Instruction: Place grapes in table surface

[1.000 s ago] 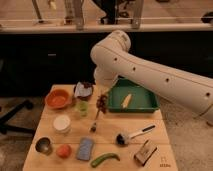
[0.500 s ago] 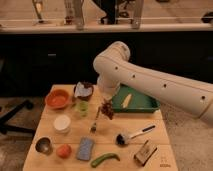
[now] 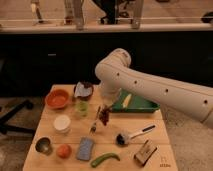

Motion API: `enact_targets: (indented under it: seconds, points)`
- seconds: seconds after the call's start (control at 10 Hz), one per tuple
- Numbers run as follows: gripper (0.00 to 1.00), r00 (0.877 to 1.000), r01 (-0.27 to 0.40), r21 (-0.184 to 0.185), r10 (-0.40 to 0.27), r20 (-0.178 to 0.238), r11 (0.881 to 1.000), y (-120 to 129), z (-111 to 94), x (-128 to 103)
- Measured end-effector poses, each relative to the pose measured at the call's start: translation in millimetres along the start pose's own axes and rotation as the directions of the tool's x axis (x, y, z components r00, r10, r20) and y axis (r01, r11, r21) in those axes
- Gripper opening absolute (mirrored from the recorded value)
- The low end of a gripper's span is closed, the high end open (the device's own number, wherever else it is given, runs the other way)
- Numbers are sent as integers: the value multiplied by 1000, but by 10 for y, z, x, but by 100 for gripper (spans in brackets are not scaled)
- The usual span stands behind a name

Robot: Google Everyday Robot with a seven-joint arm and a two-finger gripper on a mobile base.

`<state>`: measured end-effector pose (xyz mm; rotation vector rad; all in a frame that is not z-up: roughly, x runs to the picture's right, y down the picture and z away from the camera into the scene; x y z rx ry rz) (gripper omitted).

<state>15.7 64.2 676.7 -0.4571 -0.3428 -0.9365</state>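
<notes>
A small bunch of dark reddish-purple grapes [image 3: 104, 118] is over the middle of the light wooden table surface [image 3: 150, 121]. My gripper [image 3: 104, 113] points down from the white arm that reaches in from the right, and it is shut on the top of the bunch. The grapes are over the planks, between a fork [image 3: 94, 125] on their left and the green tray [image 3: 142, 106] at the right rear. Whether the bunch touches the wood cannot be made out.
Orange bowl [image 3: 57, 98], dark bowl [image 3: 83, 91] and green cup [image 3: 82, 107] stand at the back left. White cup [image 3: 62, 123], metal cup [image 3: 43, 145], orange fruit [image 3: 63, 150], blue sponge [image 3: 85, 148], green chili [image 3: 105, 159], brush [image 3: 131, 136] and brown box [image 3: 145, 152] fill the front.
The gripper has come down and slightly right with the grapes. The elbow dipped slightly.
</notes>
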Motion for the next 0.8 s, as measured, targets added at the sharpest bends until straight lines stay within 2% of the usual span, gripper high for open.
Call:
enact_targets:
  seconds: [0.4,0.8]
  points:
    - [0,1000,9,-7,-9,22,1000,113,60,-168]
    - [0,998,32,-53,-29,54,998,131,205,-208]
